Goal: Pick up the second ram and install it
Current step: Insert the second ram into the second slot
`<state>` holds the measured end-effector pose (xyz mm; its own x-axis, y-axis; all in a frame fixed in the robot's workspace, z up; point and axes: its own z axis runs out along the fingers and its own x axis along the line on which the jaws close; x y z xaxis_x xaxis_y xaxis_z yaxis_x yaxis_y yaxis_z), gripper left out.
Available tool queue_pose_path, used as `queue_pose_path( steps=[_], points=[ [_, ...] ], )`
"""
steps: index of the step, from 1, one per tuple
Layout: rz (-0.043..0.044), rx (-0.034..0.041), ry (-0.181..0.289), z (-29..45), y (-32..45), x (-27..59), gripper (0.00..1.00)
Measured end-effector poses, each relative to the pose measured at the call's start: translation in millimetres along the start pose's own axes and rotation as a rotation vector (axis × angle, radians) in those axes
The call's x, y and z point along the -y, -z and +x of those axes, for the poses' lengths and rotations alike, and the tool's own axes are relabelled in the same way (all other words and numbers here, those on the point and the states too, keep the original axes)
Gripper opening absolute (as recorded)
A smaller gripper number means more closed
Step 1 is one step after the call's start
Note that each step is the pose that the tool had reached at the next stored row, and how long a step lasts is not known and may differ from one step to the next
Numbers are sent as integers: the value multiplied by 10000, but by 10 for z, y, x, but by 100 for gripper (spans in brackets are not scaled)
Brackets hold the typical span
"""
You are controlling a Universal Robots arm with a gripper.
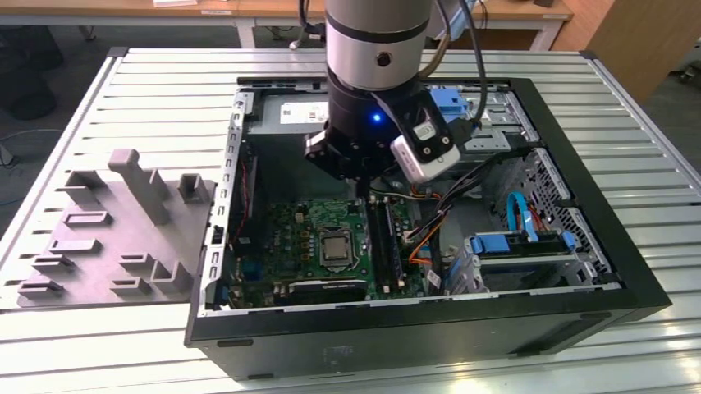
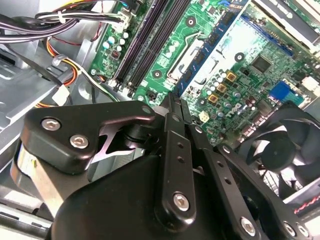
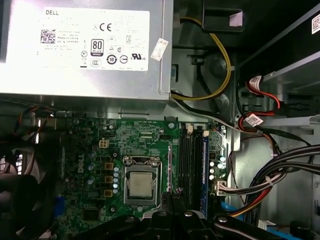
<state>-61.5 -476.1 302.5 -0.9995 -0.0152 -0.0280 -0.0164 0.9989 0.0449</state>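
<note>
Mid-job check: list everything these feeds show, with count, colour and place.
Computer case: one, black, on the table.
Table: one, silver, under the case.
Fixture tray: one, grey, on the exterior view's left of the case.
Motherboard: one, green, inside the case.
Processor socket: one, silver, mid-board.
Memory slots: several, black, one edged blue, beside the socket.
Power supply: one, grey, at the board's end.
Fan: one, black, by the board's edge.
Drive brackets: two, blue, inside the case.
Cables: many, black, red, yellow, beside the slots.
Arm: one, silver and black, above the case.
End effector: one, black, shut, near the memory slots.
</note>
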Motion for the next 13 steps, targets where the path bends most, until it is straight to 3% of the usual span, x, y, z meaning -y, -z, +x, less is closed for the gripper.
queue_pose_path(
  steps=[10, 13],
  points=[
    [0, 0, 0, -21, -29, 0, 12],
    [-3, 1, 0, -61, -36, 1, 12]
  ],
)
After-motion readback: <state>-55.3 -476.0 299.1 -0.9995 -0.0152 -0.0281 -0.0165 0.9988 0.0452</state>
